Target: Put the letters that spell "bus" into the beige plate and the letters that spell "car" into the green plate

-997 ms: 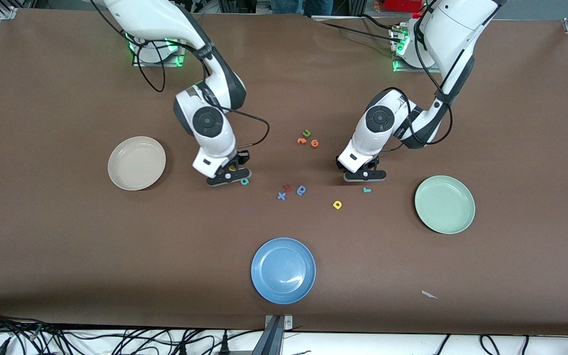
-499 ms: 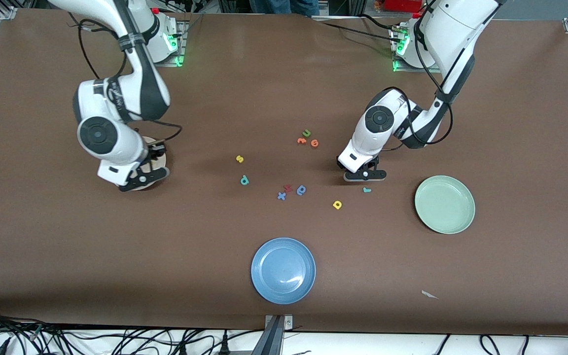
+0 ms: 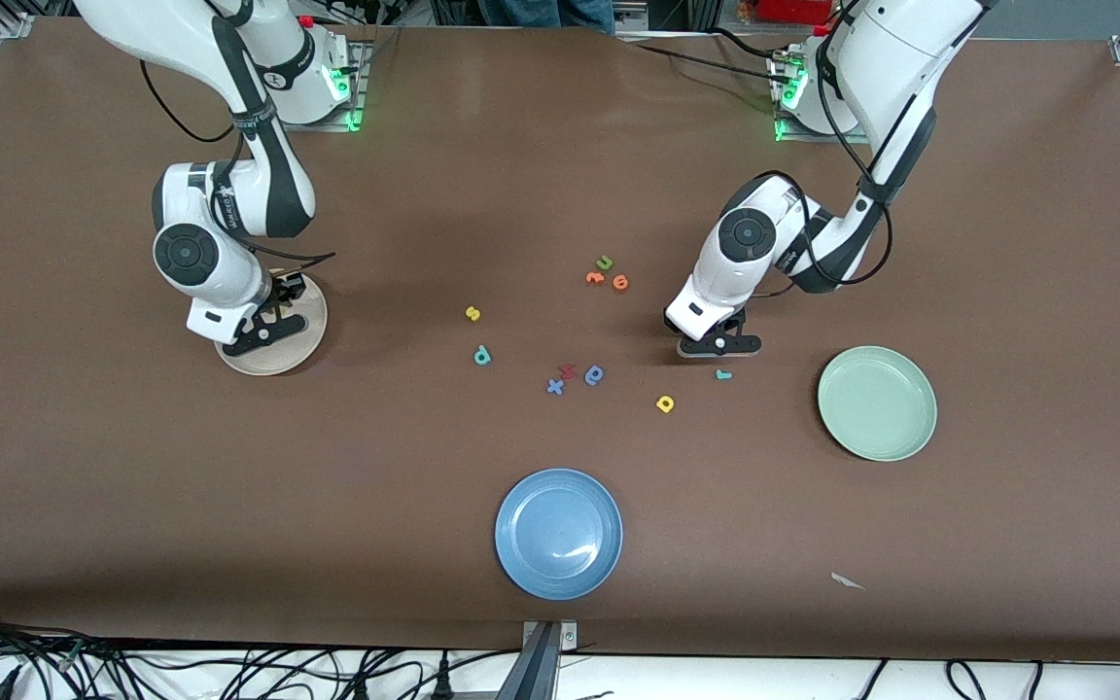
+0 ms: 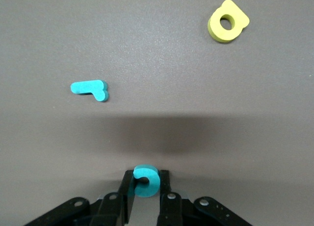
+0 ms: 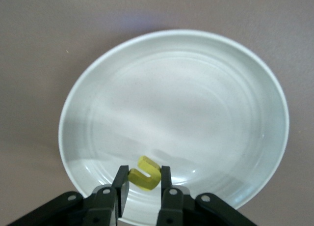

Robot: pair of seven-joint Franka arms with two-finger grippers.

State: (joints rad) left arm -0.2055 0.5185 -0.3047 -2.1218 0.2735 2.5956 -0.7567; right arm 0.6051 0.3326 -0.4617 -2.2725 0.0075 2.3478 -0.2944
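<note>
My right gripper (image 5: 143, 173) is shut on the yellow "u" (image 5: 145, 175) and hangs over the beige plate (image 5: 196, 93); in the front view it (image 3: 263, 331) covers part of that plate (image 3: 273, 363). My left gripper (image 4: 145, 176) is shut on the teal "c" (image 4: 146, 181), low at the table. The teal "r" (image 4: 91, 89) and the yellow "a" (image 4: 227, 21) lie close by. Seen from the front, this gripper (image 3: 718, 343) hides the "c", with the "r" (image 3: 723, 374) and "a" (image 3: 665, 403) nearer the camera. The yellow "s" (image 3: 472, 313) and teal "b" (image 3: 482, 357) lie mid-table. The green plate (image 3: 876, 402) holds nothing.
A blue plate (image 3: 558, 533) sits near the front edge. A blue "x" (image 3: 555, 387), a red letter (image 3: 567, 370) and a darker blue letter (image 3: 595, 374) lie mid-table. A green "u" (image 3: 604, 262) and two orange letters (image 3: 595, 279) lie farther back.
The right arm has swung from the letters at mid-table to over the beige plate, carrying the yellow "u". The left arm has stayed in place.
</note>
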